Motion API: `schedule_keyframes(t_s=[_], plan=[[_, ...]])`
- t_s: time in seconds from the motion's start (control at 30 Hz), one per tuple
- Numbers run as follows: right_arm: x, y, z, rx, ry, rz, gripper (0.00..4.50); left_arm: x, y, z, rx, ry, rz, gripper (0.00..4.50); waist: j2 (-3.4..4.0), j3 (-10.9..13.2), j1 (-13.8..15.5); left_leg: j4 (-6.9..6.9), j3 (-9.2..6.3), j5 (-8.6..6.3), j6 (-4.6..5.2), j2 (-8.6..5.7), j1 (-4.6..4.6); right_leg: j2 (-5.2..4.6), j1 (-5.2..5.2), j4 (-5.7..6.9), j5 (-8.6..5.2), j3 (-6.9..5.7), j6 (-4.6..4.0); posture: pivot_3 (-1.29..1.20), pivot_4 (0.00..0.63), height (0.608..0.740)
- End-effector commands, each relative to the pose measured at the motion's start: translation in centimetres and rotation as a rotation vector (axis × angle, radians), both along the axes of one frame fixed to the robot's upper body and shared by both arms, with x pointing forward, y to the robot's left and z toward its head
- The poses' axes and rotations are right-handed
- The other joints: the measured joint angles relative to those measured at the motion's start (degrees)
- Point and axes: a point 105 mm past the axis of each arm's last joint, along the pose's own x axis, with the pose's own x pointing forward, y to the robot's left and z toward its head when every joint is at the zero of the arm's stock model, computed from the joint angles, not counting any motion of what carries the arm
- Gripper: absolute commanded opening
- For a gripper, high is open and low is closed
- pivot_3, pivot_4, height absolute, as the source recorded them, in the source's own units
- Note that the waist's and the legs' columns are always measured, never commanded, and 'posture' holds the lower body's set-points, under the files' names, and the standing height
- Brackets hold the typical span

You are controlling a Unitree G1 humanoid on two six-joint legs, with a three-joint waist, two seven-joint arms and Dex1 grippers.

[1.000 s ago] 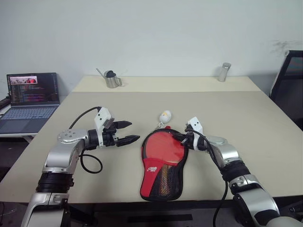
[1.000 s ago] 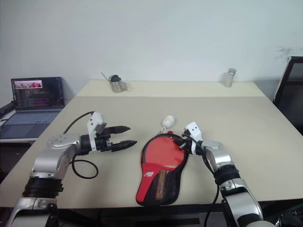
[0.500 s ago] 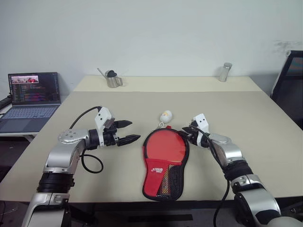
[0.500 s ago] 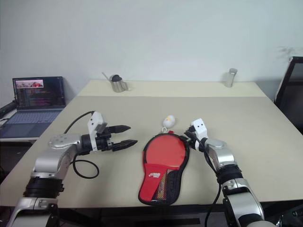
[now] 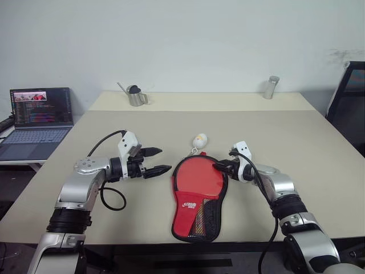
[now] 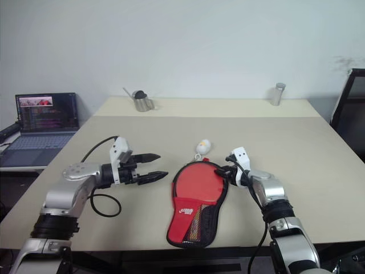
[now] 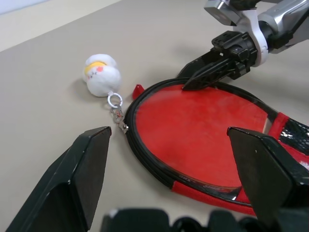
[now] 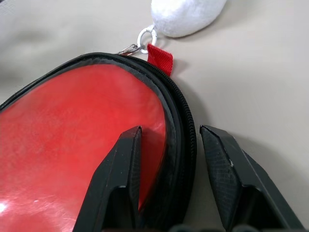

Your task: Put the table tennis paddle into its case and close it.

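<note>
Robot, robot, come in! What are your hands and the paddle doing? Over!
Left gripper open, off the case. Right gripper open, fingers straddling the zipper rim. Paddle in the zipped case. Plush keychain beside the rim, nothing blocking.

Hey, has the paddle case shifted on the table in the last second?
Yes. The case has turned: its lower end swung toward the robot's right, so it lies straighter toward the table's near edge, while its round top stays just below the small plush charm.

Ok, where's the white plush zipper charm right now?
The plush charm lies on the table just beyond the case, by its round end, between the two grippers.
</note>
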Motion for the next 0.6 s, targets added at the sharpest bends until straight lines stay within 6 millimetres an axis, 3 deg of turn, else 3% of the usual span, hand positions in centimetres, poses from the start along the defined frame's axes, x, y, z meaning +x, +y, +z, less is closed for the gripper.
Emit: schedule_keyframes(t_s=[0.03, 0.17, 0.6], plan=[[-0.6, -0.6, -2.2, -0.016, 0.108, -0.029, 1.16, -0.3, -0.2, 1.3, 0.0, -0.056, -0.02, 4.23, 0.0, -0.02, 0.0, 0.0, 0.0, 0.0, 0.0, 0.0, 0.03, 0.0, 0.03, 0.0, 0.0, 0.0, 0.0, 0.0, 0.15, 0.74], [-0.5, -0.9, -2.4, -0.01, 0.145, -0.05, 0.05, -0.5, -0.1, 1.2, 0.003, -0.053, -0.02, 4.23, -0.01, -0.03, 0.0, 0.02, -0.01, 0.0, 0.0, 0.0, 0.08, 0.0, 0.08, 0.02, 0.0, -0.01, 0.0, 0.0, 0.15, 0.74], [-2.6, 0.4, -2.9, -0.043, 0.164, 0.106, 0.02, -1.2, -0.6, 0.8, -0.006, -0.032, -0.036, 4.23, -0.01, -0.03, 0.14, -0.02, -0.02, -0.01, 0.01, 0.0, 0.02, 0.0, 0.05, -0.06, 0.0, -0.01, 0.0, 0.0, 0.15, 0.74]])
